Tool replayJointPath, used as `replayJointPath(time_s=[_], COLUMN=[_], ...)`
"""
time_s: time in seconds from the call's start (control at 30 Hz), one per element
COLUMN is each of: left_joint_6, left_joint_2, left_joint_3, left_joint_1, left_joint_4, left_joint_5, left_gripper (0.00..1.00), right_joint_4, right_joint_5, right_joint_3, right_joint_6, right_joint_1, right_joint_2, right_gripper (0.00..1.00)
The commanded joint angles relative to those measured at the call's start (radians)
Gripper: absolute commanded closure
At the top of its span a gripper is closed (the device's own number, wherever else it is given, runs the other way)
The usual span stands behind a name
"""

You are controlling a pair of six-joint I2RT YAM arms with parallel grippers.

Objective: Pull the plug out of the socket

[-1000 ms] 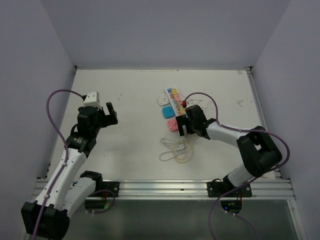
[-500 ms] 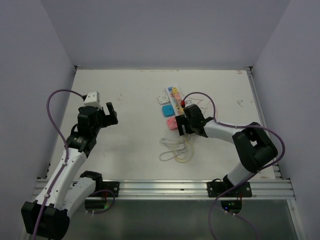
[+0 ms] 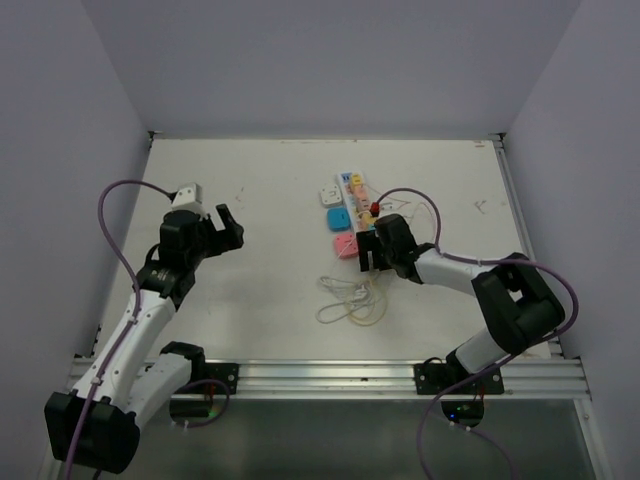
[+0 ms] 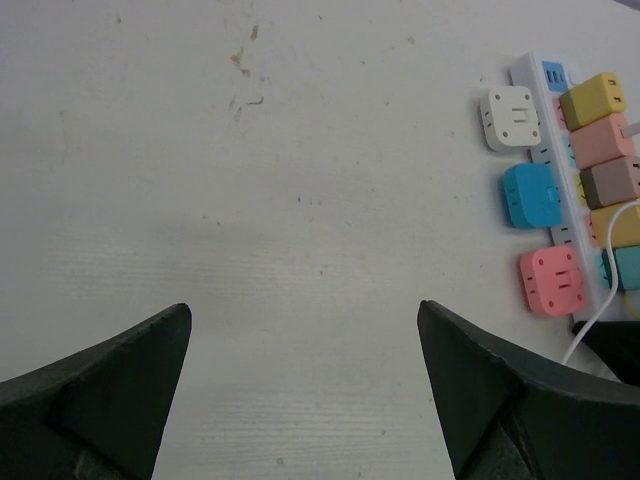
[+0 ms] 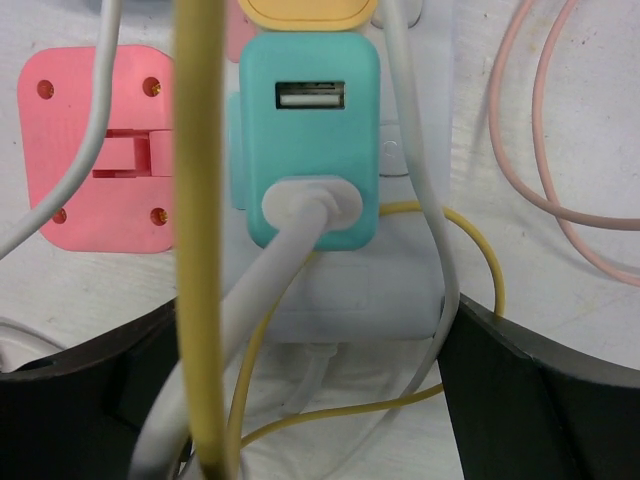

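**Plug point(image 5: 310, 140) seated in socket point(image 5: 370, 295)**

On the white table point(image 3: 260, 200), we find the socket right of centre. Our left gripper point(image 4: 305, 310) hangs spread wide, well to its left. Our right gripper point(image 5: 315, 310), fingers apart, grips the near end of the socket, just in front of the teal plug.

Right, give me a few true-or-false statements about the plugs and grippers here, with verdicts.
1. The left gripper hangs open over bare table. True.
2. The teal plug lies loose on the table. False: it sits in the power strip, just beyond the fingers of the right gripper.
3. A white cable leaves the teal plug. True.
4. The white plug is seated in the power strip. False: it lies loose beside it.
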Motion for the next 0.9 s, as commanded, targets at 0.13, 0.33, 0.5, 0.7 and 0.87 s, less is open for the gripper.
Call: replayJointPath(time_s=[0.13, 0.33, 0.5, 0.7, 0.87], left_joint_6=[-0.246, -0.427, -0.517, -0.588, -0.66], left_joint_2=[0.097, 0.229, 0.365, 0.529, 0.632], left_joint_3=[0.054, 0.053, 0.108, 0.2, 0.264], left_joint_1=[-0.054, -0.165, -0.233, -0.31, -0.333], left_joint_4=[0.022, 0.122, 0.183, 0.219, 0.243], left_joint_5=[0.139, 0.153, 0.15, 0.101, 0.103], left_gripper=[0.01, 0.05, 0.05, 0.05, 0.09], right_joint_4=[0.251, 0.429, 0.548, 0.607, 0.601], right_joint_5=[-0.18, -0.275, -0.338, -0.351, -0.314], right_joint_3=[-0.088, -0.166, -0.219, -0.239, -0.24], right_joint_6=[0.221, 0.333, 0.382, 0.392, 0.378], right_joint_1=[-0.007, -0.005, -0.007, -0.007, -0.005], right_joint_2=[-0.013, 0.023, 0.06, 0.117, 0.129], right_gripper=[0.98, 1.0, 1.0, 1.0, 1.0])
